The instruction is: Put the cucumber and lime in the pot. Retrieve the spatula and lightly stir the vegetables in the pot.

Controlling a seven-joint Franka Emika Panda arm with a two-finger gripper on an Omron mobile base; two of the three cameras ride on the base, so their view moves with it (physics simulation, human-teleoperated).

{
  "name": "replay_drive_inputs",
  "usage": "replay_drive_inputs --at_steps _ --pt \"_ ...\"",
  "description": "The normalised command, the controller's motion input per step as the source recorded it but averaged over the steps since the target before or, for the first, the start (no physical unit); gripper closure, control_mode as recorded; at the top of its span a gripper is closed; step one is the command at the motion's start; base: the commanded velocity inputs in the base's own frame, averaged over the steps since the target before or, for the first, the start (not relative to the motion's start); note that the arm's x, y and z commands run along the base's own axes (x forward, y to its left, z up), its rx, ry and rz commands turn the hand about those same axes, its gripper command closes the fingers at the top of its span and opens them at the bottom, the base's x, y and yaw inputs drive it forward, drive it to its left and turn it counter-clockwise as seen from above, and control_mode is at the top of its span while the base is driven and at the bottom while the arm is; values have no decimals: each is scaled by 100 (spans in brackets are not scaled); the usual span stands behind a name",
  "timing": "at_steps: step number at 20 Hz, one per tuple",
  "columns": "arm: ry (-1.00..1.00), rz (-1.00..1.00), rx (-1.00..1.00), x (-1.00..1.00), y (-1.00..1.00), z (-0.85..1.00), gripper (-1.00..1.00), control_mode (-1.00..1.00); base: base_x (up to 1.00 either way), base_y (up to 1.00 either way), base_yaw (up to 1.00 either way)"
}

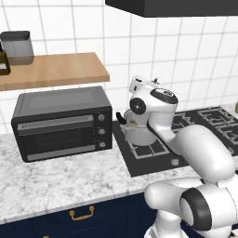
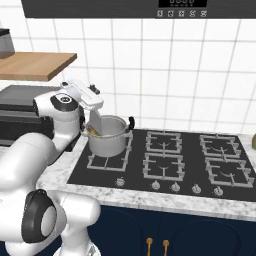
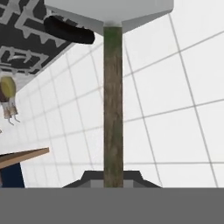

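Observation:
The steel pot point(image 2: 109, 141) stands on the hob's back-left burner, and my arm hides the top of the pot point(image 1: 139, 135) in the left base view. My gripper point(image 2: 95, 114) hangs over its left rim, shut on the spatula point(image 2: 98, 125), whose blade slants down into the pot. The hand view looks along the brown-green spatula handle point(image 3: 113, 109) from the gripper point(image 3: 113, 180) to the pale blade point(image 3: 109, 11), beside a black pot handle point(image 3: 70, 30). Inside the pot, by the blade, lies a dull yellow-green piece, the cucumber point(image 2: 92, 131). The lime is hidden.
A black toaster oven point(image 1: 62, 123) sits on the marble counter left of the hob. Above it is a wooden shelf point(image 1: 51, 69) with a jar point(image 1: 17, 46). Bare burners point(image 2: 200, 160) spread to the right. A yellow-green bottle point(image 2: 251, 141) stands at the far right edge.

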Motion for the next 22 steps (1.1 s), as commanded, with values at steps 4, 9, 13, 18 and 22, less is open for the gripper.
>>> replay_drive_inputs --at_steps 4,9,13,18,22 --pt "0 0 0 34 0 0 100 -100 0 0 0" --pt "0 0 0 41 2 -11 100 -100 0 0 0" --pt "-1 0 -1 15 -3 -18 100 -100 0 0 0" --pt "1 0 0 -1 8 1 100 -100 0 0 0" --pt "0 2 0 24 0 -25 100 -100 0 0 0"
